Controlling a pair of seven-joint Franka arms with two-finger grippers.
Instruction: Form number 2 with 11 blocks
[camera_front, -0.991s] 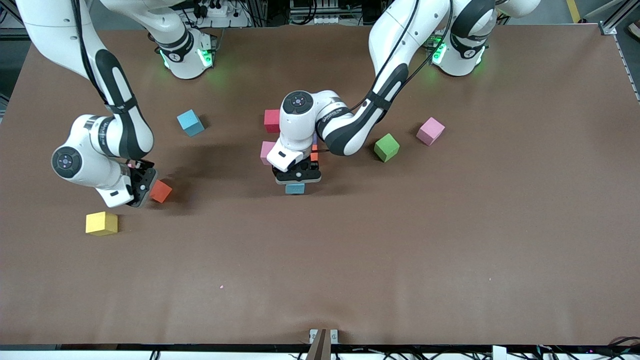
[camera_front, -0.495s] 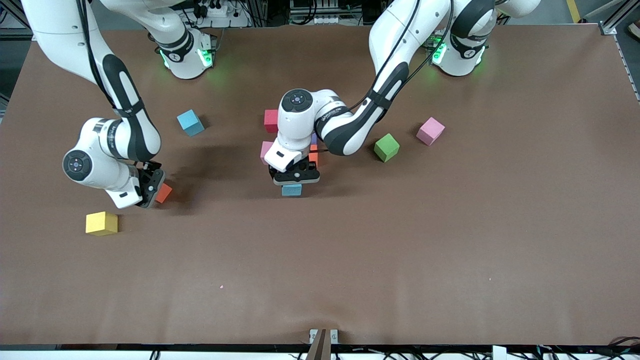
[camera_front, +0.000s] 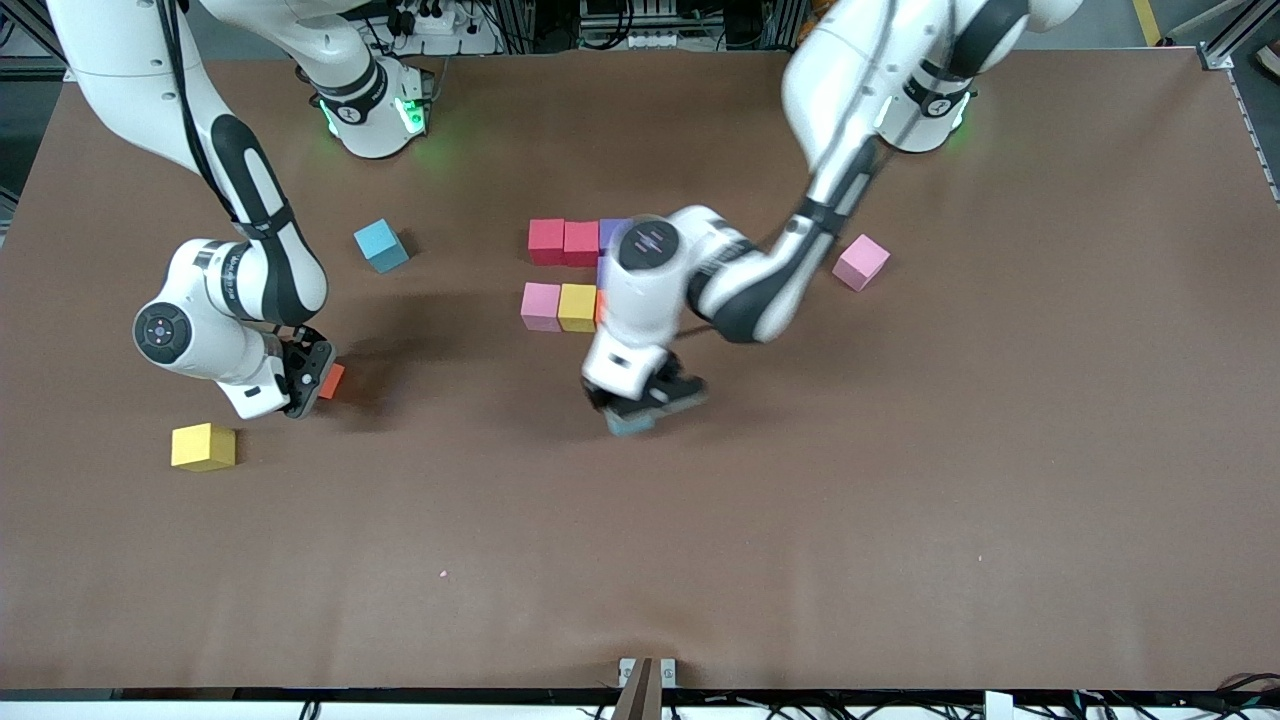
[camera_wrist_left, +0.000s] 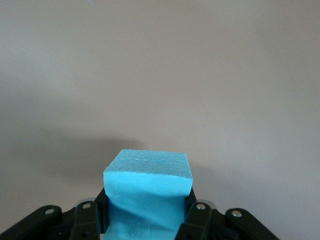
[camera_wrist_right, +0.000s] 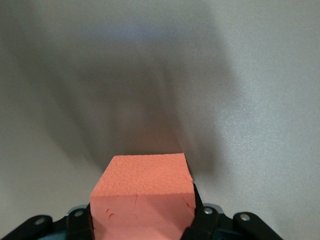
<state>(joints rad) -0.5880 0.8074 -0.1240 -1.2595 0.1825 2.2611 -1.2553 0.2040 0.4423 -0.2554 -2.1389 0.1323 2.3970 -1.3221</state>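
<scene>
A light blue block (camera_wrist_left: 147, 192) is shown clamped in the left gripper (camera_front: 640, 405). An orange block (camera_wrist_right: 142, 200) is between the right gripper's closing fingers. On the table (camera_front: 800, 520), two red, two pink, two yellow blocks are counted.

Two red blocks (camera_front: 563, 242) stood touching in a row near the middle of the table (camera_front: 900, 520), with a purple block (camera_front: 611, 232) joined at the end toward the left arm. Nearer the front camera ran a second row, a pink block (camera_front: 540, 305) touching a yellow one (camera_front: 577, 306). A light blue cube (camera_front: 381, 245) sat tilted toward the right arm's end, and a yellow cube (camera_front: 203, 446) lay near that short edge. A pink cube (camera_front: 861, 262) rested toward the left arm's end. One light blue block (camera_wrist_left: 148, 195) was clamped between fingers, and one orange block (camera_wrist_right: 142, 196) was between fingers still closing.
</scene>
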